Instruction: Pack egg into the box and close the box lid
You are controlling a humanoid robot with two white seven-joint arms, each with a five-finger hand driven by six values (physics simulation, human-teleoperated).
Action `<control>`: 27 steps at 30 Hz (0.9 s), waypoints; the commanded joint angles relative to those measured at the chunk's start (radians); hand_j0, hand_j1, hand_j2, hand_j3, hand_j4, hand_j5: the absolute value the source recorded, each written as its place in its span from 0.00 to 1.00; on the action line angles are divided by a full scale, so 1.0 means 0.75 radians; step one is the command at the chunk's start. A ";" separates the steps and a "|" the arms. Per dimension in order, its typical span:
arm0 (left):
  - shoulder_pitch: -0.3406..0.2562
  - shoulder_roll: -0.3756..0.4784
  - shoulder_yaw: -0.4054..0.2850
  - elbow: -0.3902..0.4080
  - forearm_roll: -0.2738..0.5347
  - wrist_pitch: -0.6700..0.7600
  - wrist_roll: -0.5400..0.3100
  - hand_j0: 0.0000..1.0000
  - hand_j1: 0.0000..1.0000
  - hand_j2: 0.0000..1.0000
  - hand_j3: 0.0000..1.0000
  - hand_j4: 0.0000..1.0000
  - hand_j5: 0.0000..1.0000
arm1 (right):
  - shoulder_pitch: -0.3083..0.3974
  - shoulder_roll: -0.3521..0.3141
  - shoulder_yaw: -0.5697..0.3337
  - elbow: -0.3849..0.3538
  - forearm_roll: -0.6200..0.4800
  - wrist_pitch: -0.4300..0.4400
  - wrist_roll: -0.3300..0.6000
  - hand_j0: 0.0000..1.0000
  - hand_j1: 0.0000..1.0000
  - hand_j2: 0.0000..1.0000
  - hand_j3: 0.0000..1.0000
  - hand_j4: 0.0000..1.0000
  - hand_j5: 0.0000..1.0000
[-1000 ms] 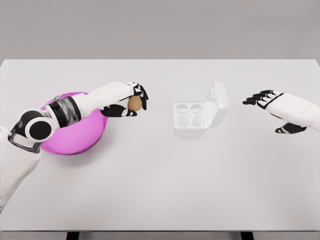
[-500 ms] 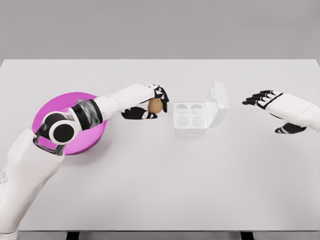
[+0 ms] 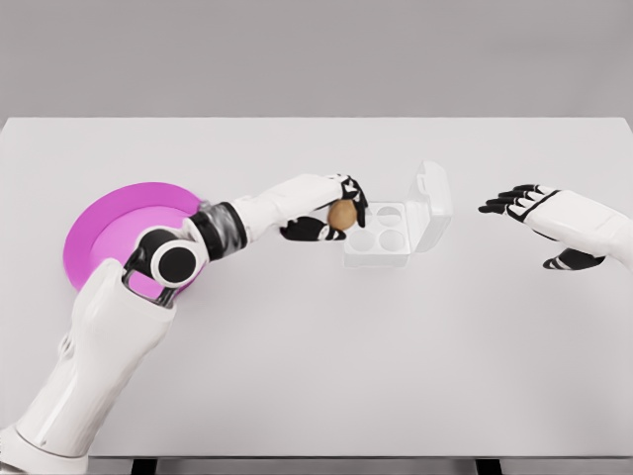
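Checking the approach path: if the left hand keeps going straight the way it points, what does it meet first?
Probably the open box: the left hand, shut on the egg, points right at its far-left cup, though height above it is unclear.

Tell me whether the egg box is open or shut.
Open: the egg box's lid stands raised at its right, cups exposed.

Simulated tabletop test scene, not furnished room. Plain white table (image 3: 316, 376) fills view; flat featureless grey backdrop behind, no walls, shelves or fittings visible. Even, shadowless lighting and smooth untextured surfaces mark simulator render. Sparse props only: magenta bowl (image 3: 99, 237) at left, small white four-cup egg box (image 3: 381, 237) with lid raised near centre. White humanoid arms with black-fingered hands enter from both sides, laboratory-bench style arrangement.
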 commanded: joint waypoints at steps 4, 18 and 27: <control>0.000 -0.061 0.001 0.045 -0.026 0.000 0.001 0.41 0.41 0.41 0.41 0.41 0.41 | 0.002 -0.005 -0.002 0.002 -0.008 0.004 -0.001 1.00 1.00 1.00 1.00 1.00 1.00; -0.037 -0.157 -0.001 0.173 -0.048 -0.012 0.001 0.43 0.43 0.43 0.43 0.43 0.43 | 0.002 -0.011 -0.004 -0.010 -0.008 0.004 -0.001 1.00 1.00 1.00 1.00 1.00 1.00; -0.055 -0.180 -0.001 0.208 -0.046 -0.014 0.001 0.46 0.46 0.46 0.46 0.46 0.46 | 0.002 -0.011 -0.004 -0.010 -0.010 0.004 -0.001 1.00 1.00 1.00 1.00 1.00 1.00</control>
